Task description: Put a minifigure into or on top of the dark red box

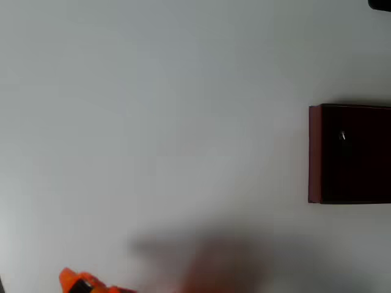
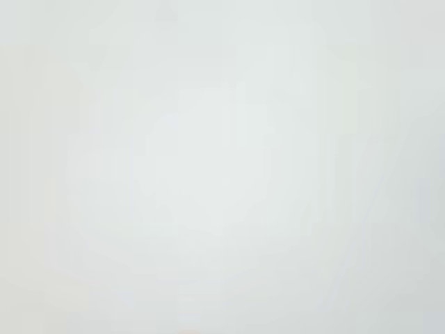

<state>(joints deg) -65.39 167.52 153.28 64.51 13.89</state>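
Plain white bench [image 1: 153, 110] takes up most of the overhead view; wrist view is a white blur. Square dark red box w/ near-black interior [image 1: 351, 155] sits at the bench's right edge (partly cut off). Tiny pale speck inside it [image 1: 343, 136], too small to identify. Orange arm part [image 1: 79, 282] at the bottom edge; pincer state: can't tell.
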